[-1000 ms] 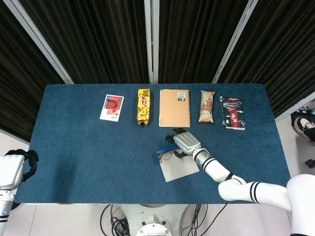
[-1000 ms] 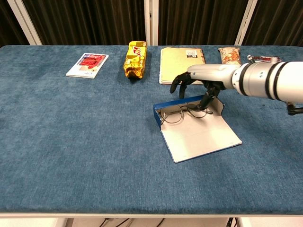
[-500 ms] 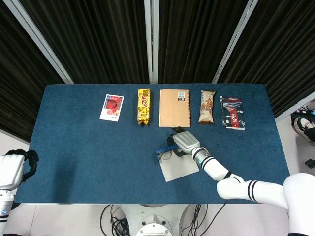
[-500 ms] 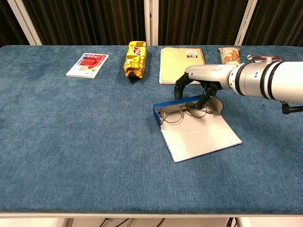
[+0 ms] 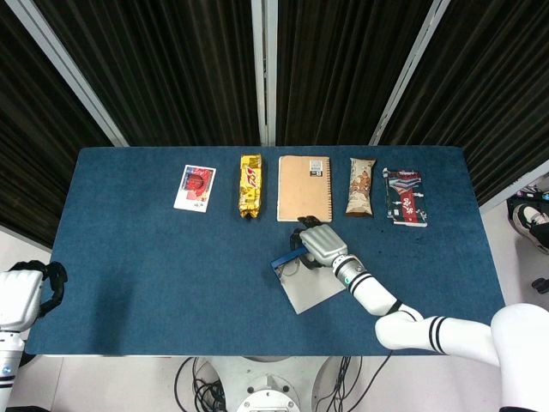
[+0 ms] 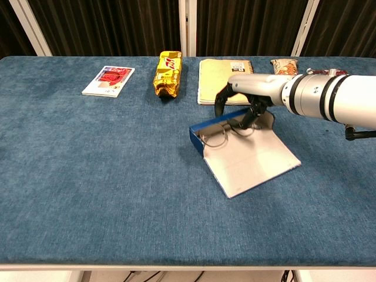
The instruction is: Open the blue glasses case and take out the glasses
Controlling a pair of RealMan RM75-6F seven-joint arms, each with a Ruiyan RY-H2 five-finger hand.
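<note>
Lying open near mid-table, the blue rectangular glasses case (image 6: 202, 140) spreads its pale lid flap toward the near edge, and the thin wire-framed glasses (image 6: 220, 135) rest inside, long axis running left to right. Directly above them, the right hand (image 6: 247, 103) curls its dark fingers (image 6: 220, 104) around the case's blue back wall; whether it grips cannot be told. The left hand (image 5: 19, 296) hangs off-table, fingers curled in, holding nothing. Beyond lies a tan spiral notebook (image 6: 226, 71).

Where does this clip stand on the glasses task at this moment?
Done: the blue glasses case lies open, its pale lid flat on the table. In hand: the right hand has its fingers around the case's back wall; a firm grip isn't clear. Left: taking the glasses out.
</note>
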